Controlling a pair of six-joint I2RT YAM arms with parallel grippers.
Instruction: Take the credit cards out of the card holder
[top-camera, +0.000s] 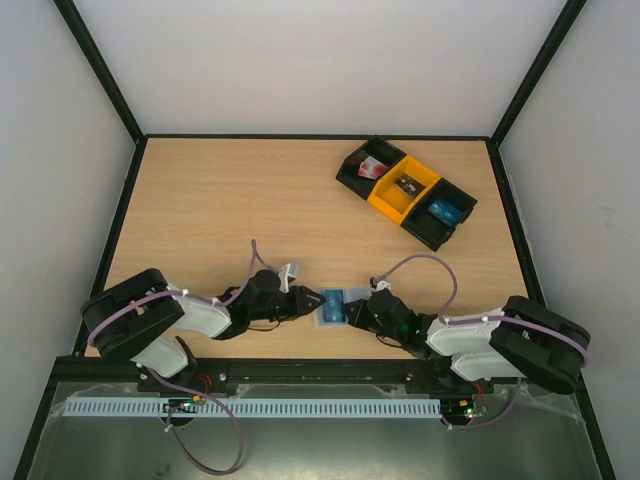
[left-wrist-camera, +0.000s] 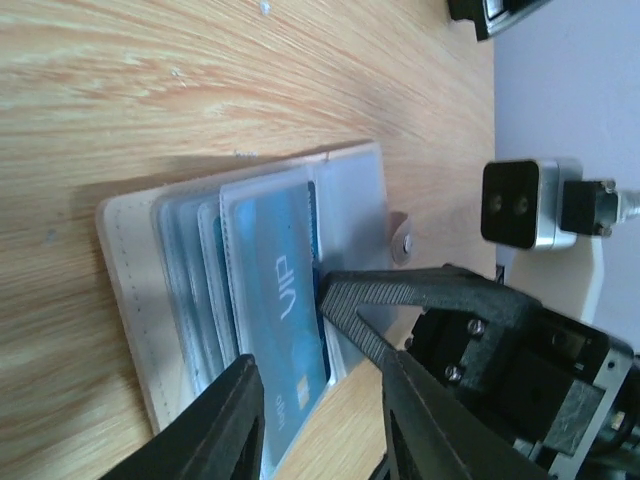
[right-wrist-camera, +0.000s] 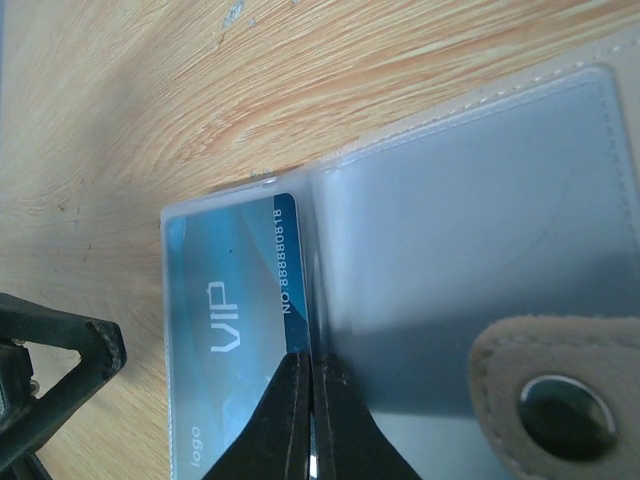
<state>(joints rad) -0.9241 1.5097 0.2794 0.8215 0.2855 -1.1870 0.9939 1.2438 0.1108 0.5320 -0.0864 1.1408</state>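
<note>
Left end effector (top-camera: 311, 300), right end effector (top-camera: 353, 311) flank card holder (top-camera: 331, 306).

Robot lab test cell: white panel walls (top-camera: 320, 60), black frame (top-camera: 100, 70), wooden table (top-camera: 230, 190).

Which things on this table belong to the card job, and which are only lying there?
Job: card holder; blue VIP card in its pocket; blue card in the near black bin.
Lying about: red-and-white item in the far black bin; small dark item in the yellow bin.

Right wrist view crops the card holder (right-wrist-camera: 470, 230).
</note>
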